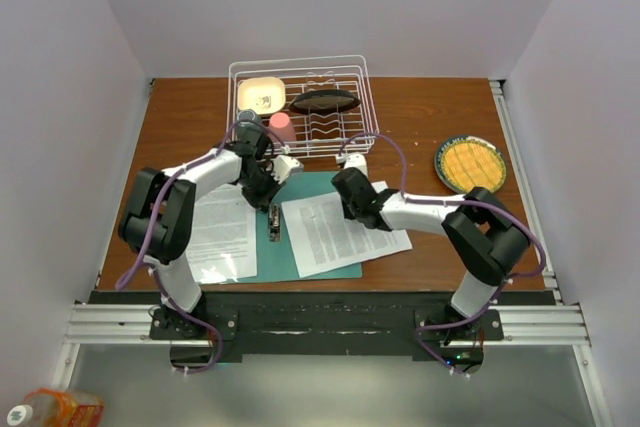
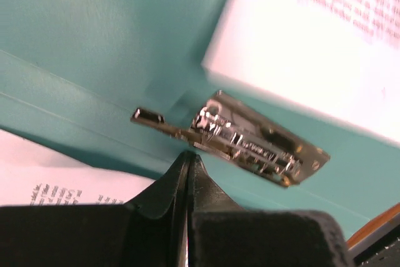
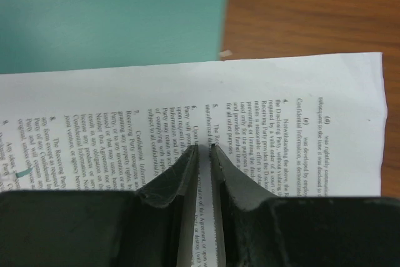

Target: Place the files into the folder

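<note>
Left wrist only: left gripper [image 2: 189,154] pressed together beside clip [image 2: 250,142], right wrist only: right gripper [image 3: 205,148] barely parted over files [image 3: 300,123]

We see two arms, the left arm [image 1: 205,172] and the right arm [image 1: 415,212]. Each has white tubes and big round black joints. A purple cable [image 1: 401,159] runs along each one. The bases [image 1: 185,325] are black blocks. The fingers [image 2: 159,195] are black and pointy like wedges.
</note>
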You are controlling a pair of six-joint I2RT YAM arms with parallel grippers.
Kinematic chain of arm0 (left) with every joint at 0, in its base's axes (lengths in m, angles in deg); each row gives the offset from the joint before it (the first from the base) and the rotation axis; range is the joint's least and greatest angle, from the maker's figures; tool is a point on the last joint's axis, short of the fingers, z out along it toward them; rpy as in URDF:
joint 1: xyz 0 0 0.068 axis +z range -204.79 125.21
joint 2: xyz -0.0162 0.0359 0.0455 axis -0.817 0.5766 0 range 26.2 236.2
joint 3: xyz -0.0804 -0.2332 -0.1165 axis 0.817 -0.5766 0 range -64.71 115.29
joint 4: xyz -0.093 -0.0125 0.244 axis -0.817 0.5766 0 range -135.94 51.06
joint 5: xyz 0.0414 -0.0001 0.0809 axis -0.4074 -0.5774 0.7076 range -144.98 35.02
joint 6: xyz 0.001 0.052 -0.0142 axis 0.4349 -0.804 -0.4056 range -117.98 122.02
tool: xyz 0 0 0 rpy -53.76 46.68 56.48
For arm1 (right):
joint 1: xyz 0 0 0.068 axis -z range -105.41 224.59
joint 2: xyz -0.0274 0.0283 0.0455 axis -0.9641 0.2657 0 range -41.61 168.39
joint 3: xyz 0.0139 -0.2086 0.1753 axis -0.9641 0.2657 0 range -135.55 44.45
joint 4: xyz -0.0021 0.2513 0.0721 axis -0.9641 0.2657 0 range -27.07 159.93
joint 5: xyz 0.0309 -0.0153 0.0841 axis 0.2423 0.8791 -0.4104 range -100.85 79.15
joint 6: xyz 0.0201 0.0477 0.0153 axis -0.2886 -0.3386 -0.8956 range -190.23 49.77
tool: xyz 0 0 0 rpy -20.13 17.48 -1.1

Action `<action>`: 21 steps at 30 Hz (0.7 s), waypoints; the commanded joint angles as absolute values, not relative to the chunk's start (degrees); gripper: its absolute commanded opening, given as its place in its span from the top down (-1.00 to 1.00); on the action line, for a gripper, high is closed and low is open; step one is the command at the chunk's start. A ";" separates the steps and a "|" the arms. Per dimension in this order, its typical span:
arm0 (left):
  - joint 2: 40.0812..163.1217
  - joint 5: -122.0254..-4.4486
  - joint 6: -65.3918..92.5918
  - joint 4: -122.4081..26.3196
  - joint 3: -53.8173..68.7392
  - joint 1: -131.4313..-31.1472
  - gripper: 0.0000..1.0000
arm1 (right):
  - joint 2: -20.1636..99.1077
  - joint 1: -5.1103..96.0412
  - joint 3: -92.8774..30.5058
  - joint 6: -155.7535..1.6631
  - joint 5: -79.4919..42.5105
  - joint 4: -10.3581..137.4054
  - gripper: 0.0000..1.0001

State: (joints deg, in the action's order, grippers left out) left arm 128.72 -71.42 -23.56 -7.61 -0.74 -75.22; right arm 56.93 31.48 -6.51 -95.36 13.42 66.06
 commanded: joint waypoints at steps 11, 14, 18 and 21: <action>122.96 -70.52 -24.35 -1.92 13.33 -77.11 0.92 | 50.77 28.98 -8.19 -90.53 10.77 69.34 0.28; 124.19 -73.51 -23.56 0.73 16.94 -81.15 0.92 | 49.36 28.89 -10.21 -91.58 11.73 71.26 0.21; 127.61 -77.30 -20.75 -3.82 15.28 -86.33 0.92 | 43.66 28.98 -11.45 -102.00 14.37 78.82 -0.03; 130.34 -78.00 -19.26 -8.82 13.17 -87.57 0.93 | 33.74 28.98 -6.55 -112.72 13.59 83.93 -0.08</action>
State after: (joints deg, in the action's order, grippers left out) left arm 126.77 -74.33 -22.40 -3.61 15.63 -86.12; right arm 44.89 28.86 -8.59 -98.42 12.07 76.08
